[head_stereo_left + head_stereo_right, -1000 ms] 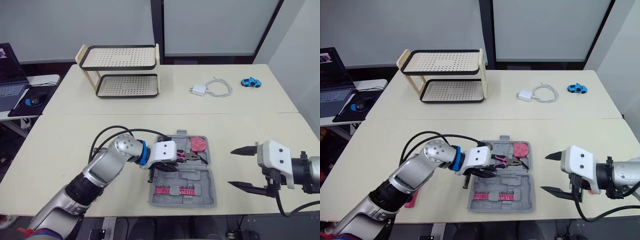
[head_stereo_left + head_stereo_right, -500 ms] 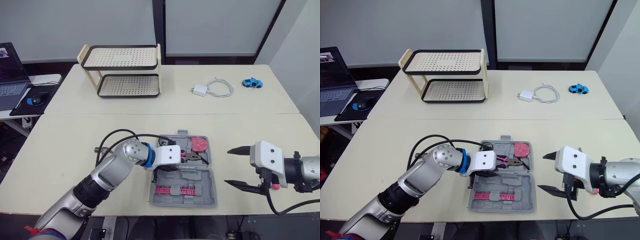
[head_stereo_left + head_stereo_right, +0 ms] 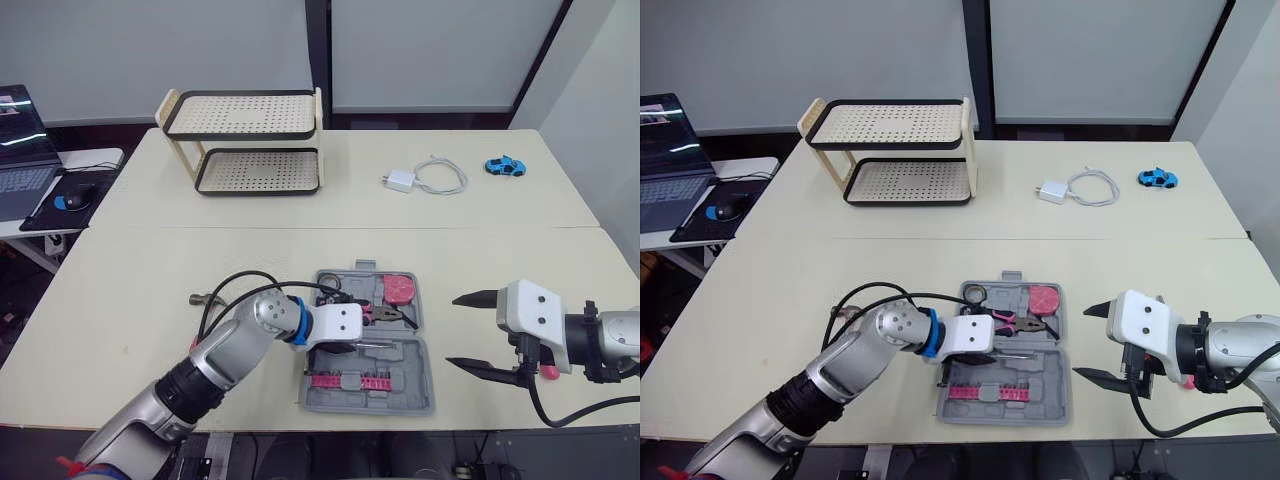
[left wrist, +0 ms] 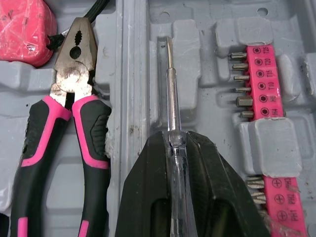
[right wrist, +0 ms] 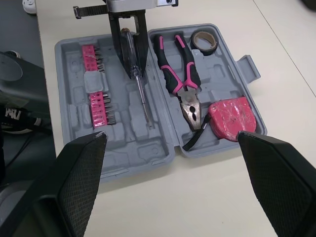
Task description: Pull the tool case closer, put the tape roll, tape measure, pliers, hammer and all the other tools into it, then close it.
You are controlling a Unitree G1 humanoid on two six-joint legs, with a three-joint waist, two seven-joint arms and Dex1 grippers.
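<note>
The grey tool case (image 3: 405,362) lies open near the table's front edge. In it are a tape roll (image 5: 203,39), a pink tape measure (image 5: 231,114), pink-handled pliers (image 4: 74,98) and pink bit strips (image 4: 257,74). My left gripper (image 4: 177,140) is shut on the clear handle of a screwdriver (image 4: 171,94), whose shaft lies along a groove in the case beside the pliers. A hammer (image 3: 196,298) rests on the table left of the case, mostly hidden behind my left arm. My right gripper (image 3: 455,331) hovers open just right of the case, holding nothing.
A two-tier rack (image 3: 245,140) stands at the back left. A white charger with its cable (image 3: 420,178) and a blue toy car (image 3: 501,165) lie at the back right. A laptop (image 3: 22,150) and mouse sit on a side table to the left.
My left gripper has carried the screwdriver down into the case. My right gripper has edged slightly left toward the case.
</note>
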